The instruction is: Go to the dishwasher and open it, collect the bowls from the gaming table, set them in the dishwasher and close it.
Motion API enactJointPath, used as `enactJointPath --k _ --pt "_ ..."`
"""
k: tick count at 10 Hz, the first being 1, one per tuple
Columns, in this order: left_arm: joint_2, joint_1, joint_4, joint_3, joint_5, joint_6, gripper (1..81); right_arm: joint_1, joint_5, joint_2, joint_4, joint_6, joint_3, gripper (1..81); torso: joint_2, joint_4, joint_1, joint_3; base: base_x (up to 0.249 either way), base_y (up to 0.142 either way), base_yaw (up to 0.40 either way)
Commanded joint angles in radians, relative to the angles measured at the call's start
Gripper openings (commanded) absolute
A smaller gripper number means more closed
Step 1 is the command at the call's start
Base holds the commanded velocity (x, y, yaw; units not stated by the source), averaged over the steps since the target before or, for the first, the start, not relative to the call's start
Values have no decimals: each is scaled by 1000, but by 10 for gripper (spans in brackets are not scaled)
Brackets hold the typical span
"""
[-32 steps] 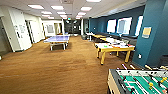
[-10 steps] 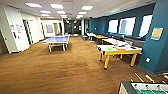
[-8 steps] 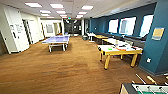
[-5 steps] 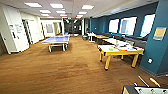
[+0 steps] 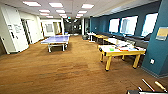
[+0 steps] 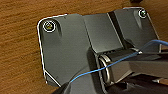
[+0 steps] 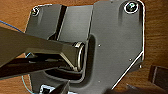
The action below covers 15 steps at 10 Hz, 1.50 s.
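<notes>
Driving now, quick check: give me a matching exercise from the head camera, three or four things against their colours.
Things:
1. gaming table frame
2. ping-pong table top
3. right-hand wall
4. floor

Colours:
A. teal blue
B. brown wood tone
C. yellow
D. light blue

Pairs: 1-C, 2-D, 3-A, 4-B

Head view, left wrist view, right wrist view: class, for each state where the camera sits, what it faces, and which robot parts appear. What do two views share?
Head view: high on the robot, facing forward and down a room toward the yellow-framed white-topped gaming table and a blue table-tennis table.
Left wrist view: on the left wrist, facing brown wood-look floor; dark robot plate in front.
Right wrist view: on the right wrist, same floor and plate.
Shared: both wrist views show the floor behind a dark plate.
</notes>
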Motion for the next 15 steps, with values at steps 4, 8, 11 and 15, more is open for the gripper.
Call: enactJointPath --k 4,8,11,15 --pt "-3 -56 -8 -1 53 2 811 45 -49 3 -2 -3 2 811 0 0 0 0 133 0 0" --pt "-5 -56 -6 -1 53 2 811 45 -49 5 -2 -3 4 811 0 0 0 0 133 0 0" --pt "-3 -56 -6 -1 53 2 811 45 -49 5 -2 -3 4 811 0 0 0 0 134 0 0" --pt "0 -56 -6 -1 53 2 811 42 -49 3 -2 -3 2 811 0 0 0 0 147 0 0"
